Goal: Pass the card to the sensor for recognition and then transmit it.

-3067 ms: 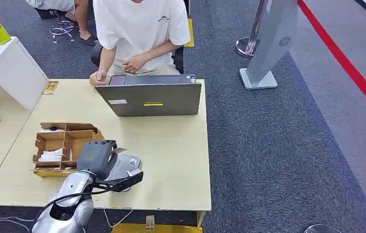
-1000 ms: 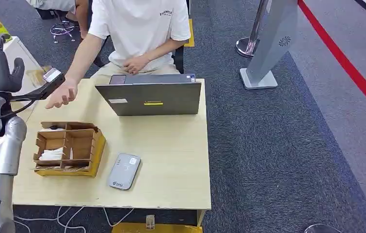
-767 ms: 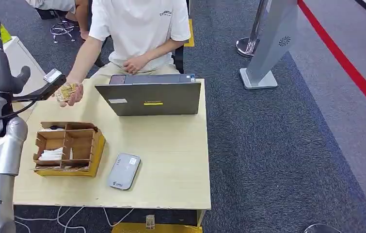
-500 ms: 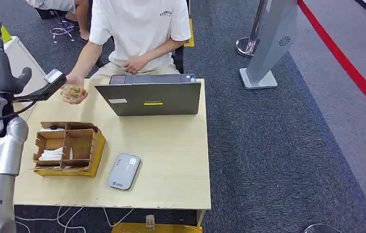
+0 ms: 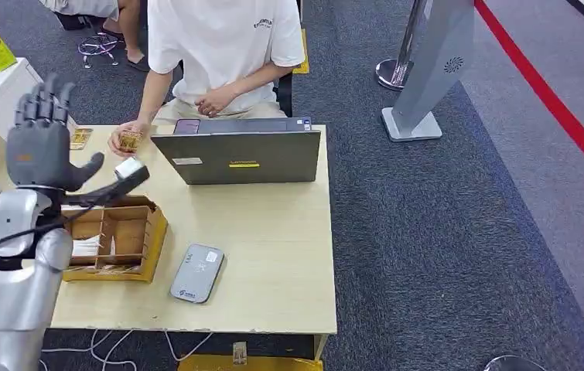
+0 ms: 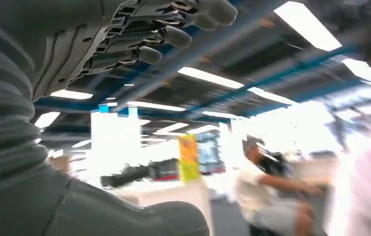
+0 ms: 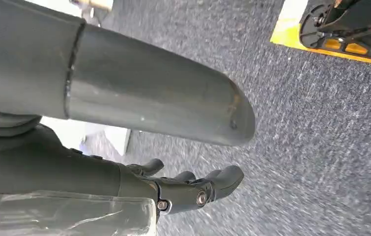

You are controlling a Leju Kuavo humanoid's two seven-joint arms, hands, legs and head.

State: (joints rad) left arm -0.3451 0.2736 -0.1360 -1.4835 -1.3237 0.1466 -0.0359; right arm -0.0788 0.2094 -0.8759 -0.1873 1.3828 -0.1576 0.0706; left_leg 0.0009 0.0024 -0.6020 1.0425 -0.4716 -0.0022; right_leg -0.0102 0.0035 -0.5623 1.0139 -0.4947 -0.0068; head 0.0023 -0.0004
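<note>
1. Moved from beside the white cabinet a second ago, the left hand (image 5: 39,147) now hangs over the table's left side above the box (image 5: 110,236), fingers spread and upright, holding nothing.
2. Card (image 5: 130,141) now rests in the person's hand (image 5: 128,137) at the far table edge, just left of the laptop (image 5: 240,154); half a second ago that hand was lifting it away near the robot's wrist.
3. Sensor (image 5: 198,272) lies flat near the front edge, right of the box, untouched and well apart from the card.
4. Judged from this, the handover is done; the step in hand is the arm's retreat, and the next move calls only for bringing the left hand down clear of the box and sensor.
5. Right hand (image 7: 193,189) hangs over the carpet, its fingers open with nothing seen in them.
6. Hard to read: the card's face is too small, the left wrist view is blurred, and the person's head is cut off by the frame.
</note>
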